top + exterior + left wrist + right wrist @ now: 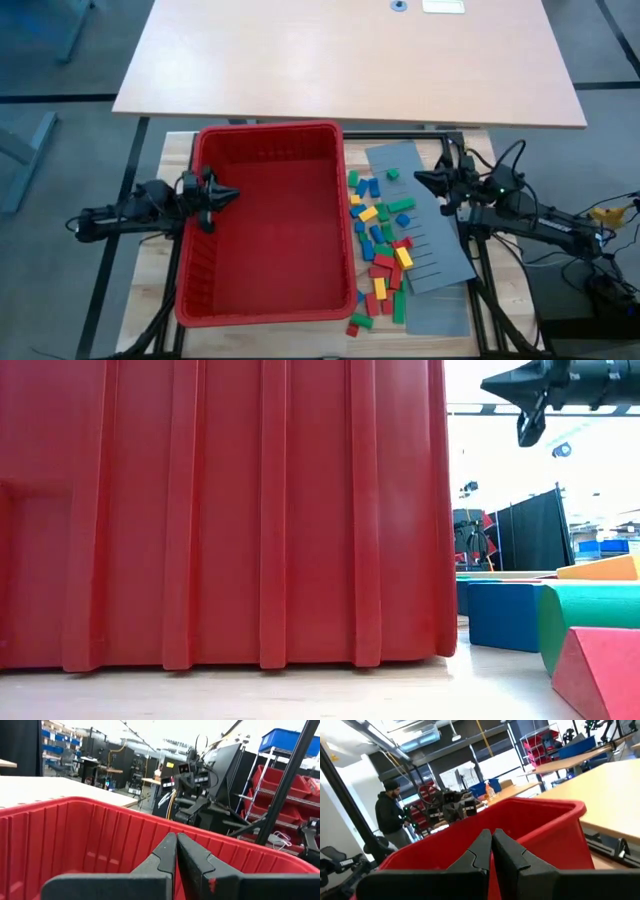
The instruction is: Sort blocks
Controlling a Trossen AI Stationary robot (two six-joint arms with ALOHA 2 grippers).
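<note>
Left claw [232, 194] pressed together over the red bin's [262, 306] left wall, right claw [419, 179] pressed together above grey slotted panel [432, 255], blocks [379, 243] scattered between bin and right claw

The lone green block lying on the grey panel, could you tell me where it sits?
In the high view, the green block lies near the grey slotted panel's far end, right of the red bin, just left of the right pincer.

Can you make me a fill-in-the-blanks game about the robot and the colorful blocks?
1. The big bin is colored ____.
2. The blocks lie on the side of the bin nearer the ____ gripper.
3. The left gripper hangs over the bin with its fingers ____.
4. The right gripper holds ____ blocks.

Missing words: red; right; shut; no
</note>
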